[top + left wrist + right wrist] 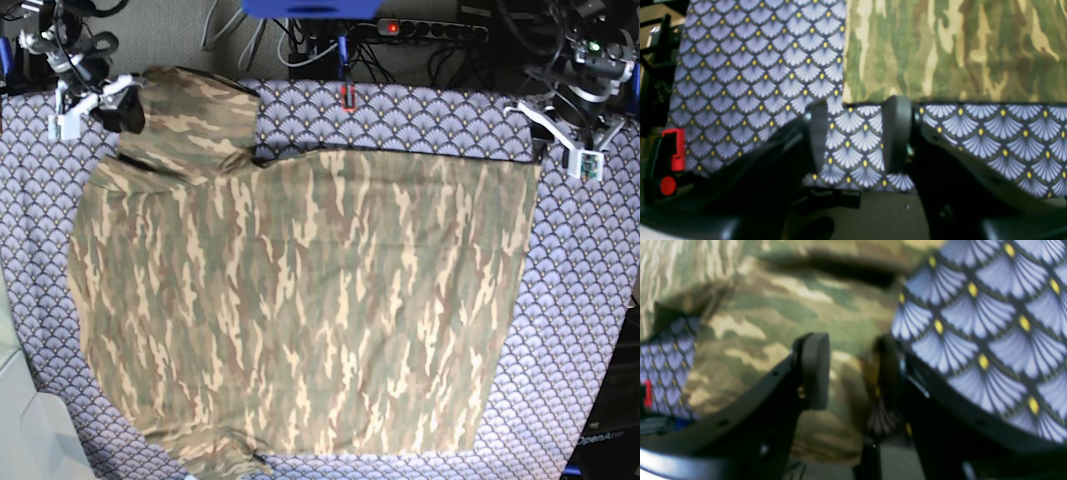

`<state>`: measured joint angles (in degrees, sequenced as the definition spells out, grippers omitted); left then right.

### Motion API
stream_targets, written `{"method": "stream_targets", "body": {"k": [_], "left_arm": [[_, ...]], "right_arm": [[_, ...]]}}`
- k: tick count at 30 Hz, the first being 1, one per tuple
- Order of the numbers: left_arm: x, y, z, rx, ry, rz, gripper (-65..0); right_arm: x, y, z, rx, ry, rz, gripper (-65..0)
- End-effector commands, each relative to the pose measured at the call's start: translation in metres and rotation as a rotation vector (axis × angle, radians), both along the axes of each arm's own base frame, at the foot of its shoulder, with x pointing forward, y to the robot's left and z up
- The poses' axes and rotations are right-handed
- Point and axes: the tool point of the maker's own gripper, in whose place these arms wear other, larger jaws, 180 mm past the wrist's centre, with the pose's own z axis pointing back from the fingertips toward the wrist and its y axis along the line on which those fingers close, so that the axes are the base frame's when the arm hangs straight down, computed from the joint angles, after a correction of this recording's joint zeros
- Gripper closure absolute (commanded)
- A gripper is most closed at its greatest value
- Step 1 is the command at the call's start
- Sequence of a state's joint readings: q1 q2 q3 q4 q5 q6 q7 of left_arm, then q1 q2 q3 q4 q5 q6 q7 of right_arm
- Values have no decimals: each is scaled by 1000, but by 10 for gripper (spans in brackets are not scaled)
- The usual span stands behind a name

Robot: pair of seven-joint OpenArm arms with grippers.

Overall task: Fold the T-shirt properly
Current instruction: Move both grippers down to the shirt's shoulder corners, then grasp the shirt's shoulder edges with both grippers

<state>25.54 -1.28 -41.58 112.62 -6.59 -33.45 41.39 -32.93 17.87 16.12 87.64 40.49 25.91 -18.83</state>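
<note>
Spread jaws mark the left gripper as it hangs over the fan-scale table cloth, empty, with the straight hem corner of the camouflage T-shirt lying just ahead of its fingertips and running off to one side in the wrist view. From the base camera that same gripper sits at the far right corner of the T-shirt, just beyond the hem, not touching the fabric.

Across the table, the right gripper also stands parted, one pad over the camouflage sleeve, the other finger at the boundary between fabric and table cloth; whether any cloth lies between them is too blurred to tell. In the base view it hovers by the far sleeve at the left.

Spread flat, the garment lies with its long axis running left to right, collar end toward the right arm, hem toward the left. Each arm is nearest its own far corner, so the coming move likely turns on gripping those two far points together.
</note>
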Motion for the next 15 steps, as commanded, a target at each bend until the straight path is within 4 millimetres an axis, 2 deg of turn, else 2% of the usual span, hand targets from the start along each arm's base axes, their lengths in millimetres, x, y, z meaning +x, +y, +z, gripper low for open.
{"method": "stream_targets", "body": {"k": [1, 5, 12, 15], "left_arm": [[5, 2, 11, 17, -39, -8, -265], [4, 3, 10, 17, -36, -6, -265], [4, 3, 10, 17, -36, -6, -265], [4, 3, 10, 17, -34, -6, -265]], "right_arm": [[-9, -2, -6, -12, 42, 21, -264], [-14, 15, -6, 35, 27, 103, -263], [-18, 29, -8, 62, 30, 130, -260], [-20, 40, -6, 85, 18, 177, -228]]}}
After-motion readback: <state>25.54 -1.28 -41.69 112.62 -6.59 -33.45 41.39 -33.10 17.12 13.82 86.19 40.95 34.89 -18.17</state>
